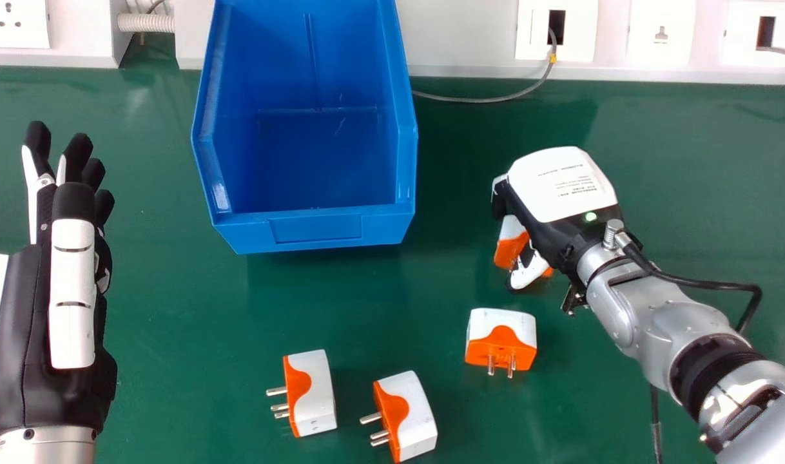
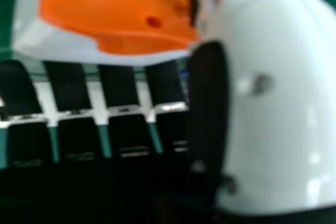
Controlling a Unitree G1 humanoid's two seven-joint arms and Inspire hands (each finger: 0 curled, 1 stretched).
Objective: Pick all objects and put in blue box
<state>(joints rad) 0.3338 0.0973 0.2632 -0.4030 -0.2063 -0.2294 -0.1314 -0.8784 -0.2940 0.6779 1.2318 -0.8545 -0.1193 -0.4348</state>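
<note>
- Head view: the robot's right hand (image 1: 560, 187) is hanging low over an orange-and-white plug adapter (image 1: 510, 248) on the green surface (image 1: 193, 322), to the right of the blue box (image 1: 315, 229).
- In the right hand view, the fingers (image 2: 118, 85) are lying nearly straight, side by side, while the thumb (image 2: 278, 114) is standing across from them. The adapter is showing at the fingertips, beside the thumb; whether it is being pinched, one cannot tell.
- A second adapter (image 1: 512, 322) is sitting just nearer the robot than that hand, its prongs pointing toward the robot.
- Two more, the left adapter (image 1: 316, 390) and the middle adapter (image 1: 413, 412), are resting near each other on the robot's side of the box, their prongs pointing left.
- The box is standing between the two hands, before a white panel (image 1: 463, 38).
- The left hand (image 1: 31, 322) is idling at the left, its fingers extending loosely.
</note>
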